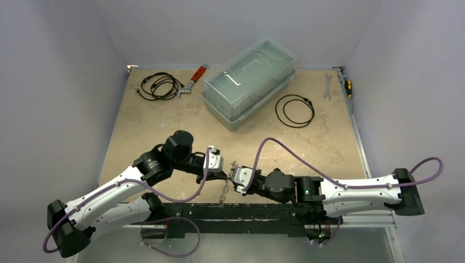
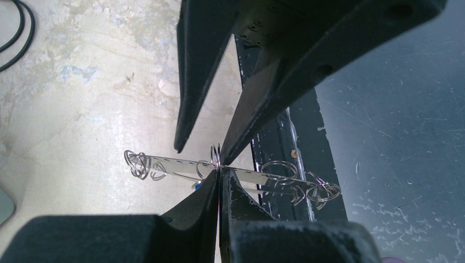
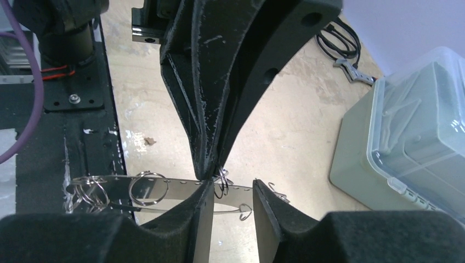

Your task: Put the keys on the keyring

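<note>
The keyring (image 2: 164, 163) shows edge-on as a thin pale metal band with small holes, held level above the table's near edge. Small split rings and tiny silvery keys (image 2: 321, 192) cluster at both of its ends, and a blue-headed piece (image 2: 196, 185) peeks out beside my left finger. My left gripper (image 2: 220, 174) is shut on the band at its middle, next to a small ring. My right gripper (image 3: 233, 189) faces it, open, with the keyring (image 3: 181, 185) running across the gap and a small ring (image 3: 221, 183) between its fingers. From above, both grippers (image 1: 222, 174) (image 1: 234, 176) meet tip to tip.
A clear lidded plastic box (image 1: 249, 82) stands at the back centre. Black cable coils (image 1: 159, 85) (image 1: 295, 109) lie on either side of it, a red-handled wrench (image 1: 193, 79) to its left, a spanner (image 1: 328, 86) and a screwdriver (image 1: 346, 85) at the back right. A black rail (image 1: 241, 211) runs under the grippers.
</note>
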Tool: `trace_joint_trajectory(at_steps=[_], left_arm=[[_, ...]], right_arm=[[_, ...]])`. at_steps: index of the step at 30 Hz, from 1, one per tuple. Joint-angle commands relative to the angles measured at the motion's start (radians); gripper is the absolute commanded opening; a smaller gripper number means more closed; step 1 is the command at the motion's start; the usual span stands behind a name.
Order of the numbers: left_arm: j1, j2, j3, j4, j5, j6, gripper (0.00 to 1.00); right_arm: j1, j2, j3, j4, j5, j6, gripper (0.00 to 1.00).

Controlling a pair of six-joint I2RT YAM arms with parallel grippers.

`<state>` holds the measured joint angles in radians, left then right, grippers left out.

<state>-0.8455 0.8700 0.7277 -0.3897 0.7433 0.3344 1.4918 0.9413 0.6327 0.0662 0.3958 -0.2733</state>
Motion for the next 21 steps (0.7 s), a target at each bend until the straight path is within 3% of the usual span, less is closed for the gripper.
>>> trace_joint_trajectory(at_steps=[1,10,16,21], left_arm=[[-0.002,-0.036,0.044,0.033,0.084,0.022,0.00],[-0.001,-0.048,0.042,0.034,0.129,0.031,0.00],[-0.002,-0.057,0.040,0.038,0.131,0.032,0.00],[-0.002,-0.058,0.039,0.041,0.134,0.033,0.00]], right_arm=[[-0.002,-0.081,-0.018,0.054,-0.056,-0.016,0.37],[-0.002,-0.110,-0.033,0.066,-0.167,-0.002,0.33],[-0.002,-0.086,-0.022,0.054,-0.170,0.000,0.33],[-0.002,-0.076,-0.022,0.054,-0.162,0.001,0.28]])
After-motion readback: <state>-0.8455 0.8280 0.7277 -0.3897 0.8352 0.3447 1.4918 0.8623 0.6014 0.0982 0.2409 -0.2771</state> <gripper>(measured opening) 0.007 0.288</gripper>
